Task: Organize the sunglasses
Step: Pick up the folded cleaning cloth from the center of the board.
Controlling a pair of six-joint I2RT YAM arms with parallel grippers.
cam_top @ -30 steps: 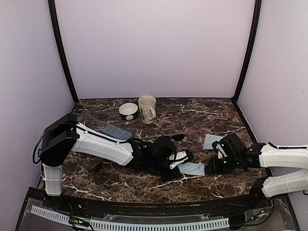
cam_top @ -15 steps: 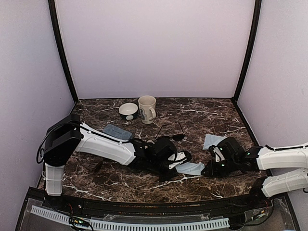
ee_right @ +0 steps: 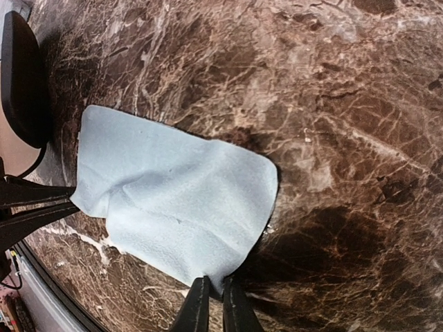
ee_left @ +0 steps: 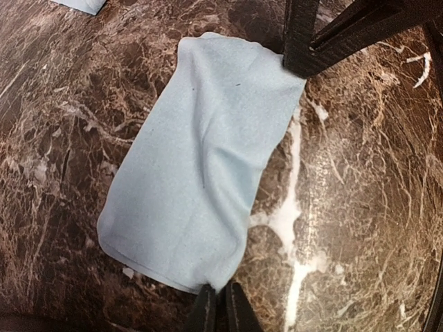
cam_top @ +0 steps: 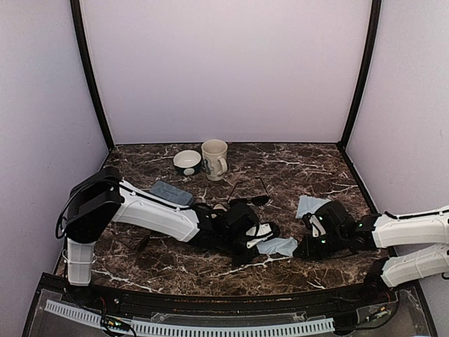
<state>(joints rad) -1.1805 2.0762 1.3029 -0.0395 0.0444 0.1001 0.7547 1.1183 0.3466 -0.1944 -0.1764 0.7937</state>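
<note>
The left jaws and the right jaws are clenching opposite ends of a pale blue cloth (ee_left: 201, 166) on the marble bench (cam_top: 295, 165), while the black sunglasses (cam_top: 250, 199) are sitting just far of it, and uneven pulling is probably risking a corner slipping free.

The marble table (cam_top: 295, 165) is viewed from high, toward the back wall (cam_top: 224, 70); a pale blue cloth (cam_top: 278, 246), lower centre there, is shared by both close downward wrist views.
</note>
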